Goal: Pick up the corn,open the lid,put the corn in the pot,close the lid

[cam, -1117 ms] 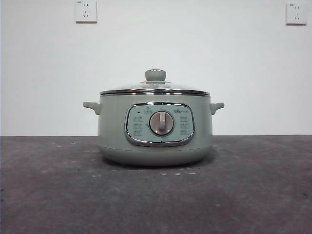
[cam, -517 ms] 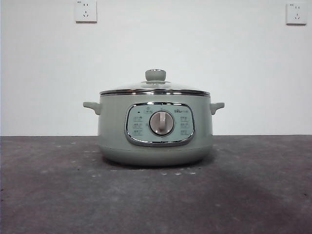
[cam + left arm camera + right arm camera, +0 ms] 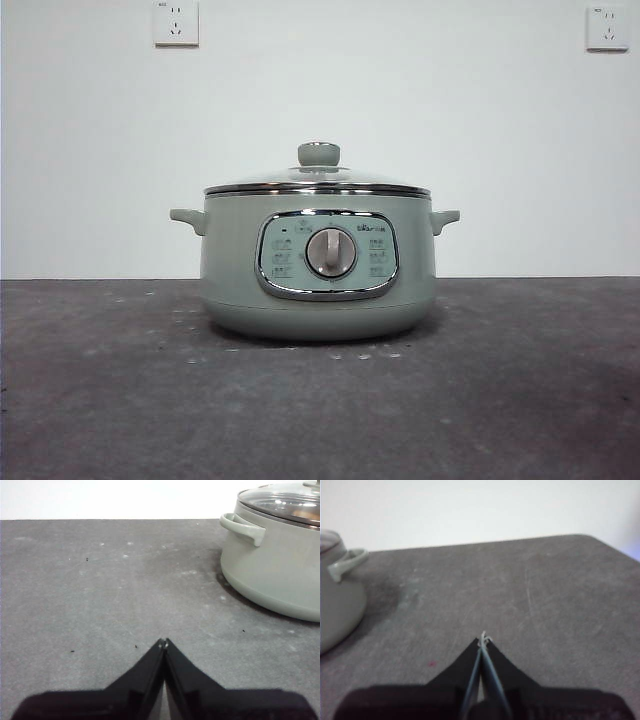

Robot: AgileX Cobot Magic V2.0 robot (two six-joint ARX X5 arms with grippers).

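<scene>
Lid seated, no loose corn in sight: either finished or not begun.

The pot [image 3: 318,270] stands mid-bench with the lid [image 3: 318,184] seated; something orange shows faintly through the glass, perhaps the corn. Bare bench [image 3: 520,400] lies on both sides. Left gripper [image 3: 163,642] waits while right gripper [image 3: 483,640] is still moving, both with fingers pressed together, holding nothing.
</scene>
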